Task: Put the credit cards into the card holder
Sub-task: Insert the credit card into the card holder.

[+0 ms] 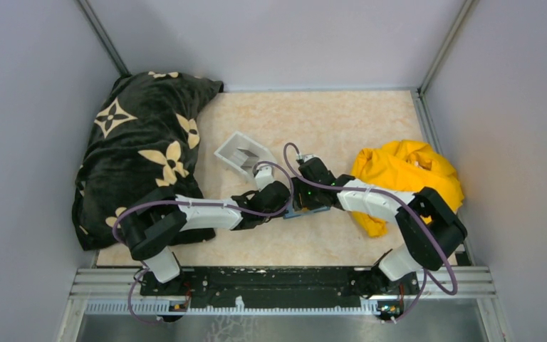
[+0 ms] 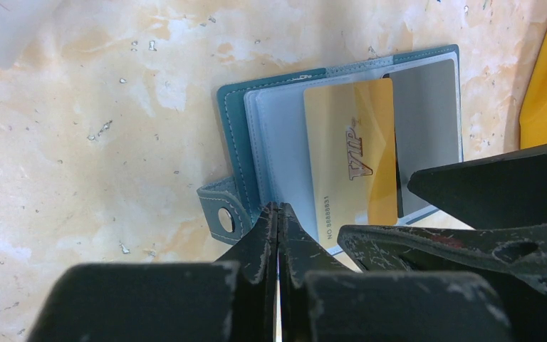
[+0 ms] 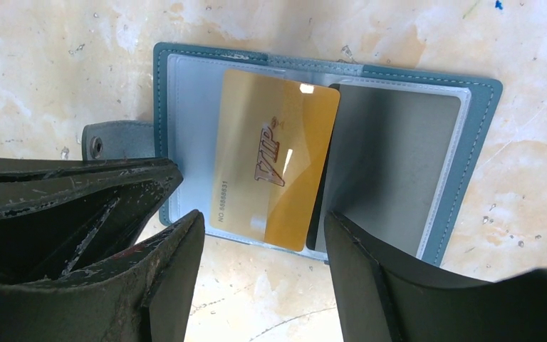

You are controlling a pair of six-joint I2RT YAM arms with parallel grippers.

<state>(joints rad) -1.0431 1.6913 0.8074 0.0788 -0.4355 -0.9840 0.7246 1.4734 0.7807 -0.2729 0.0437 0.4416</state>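
Note:
The card holder, a teal wallet, lies open on the table, its snap strap sticking out at one side. A gold VIP credit card lies across its clear sleeves, its edge meeting a grey card that sits in the other half. My left gripper is shut with nothing between its fingers, its tips at the wallet's near edge beside the strap. My right gripper stands open just short of the gold card's near end, one finger on each side. In the top view both grippers hide most of the card holder.
A small clear-white tray sits behind the grippers. A black flower-patterned pillow fills the left side and a crumpled yellow cloth lies at the right, close to the wallet. Grey walls enclose the table.

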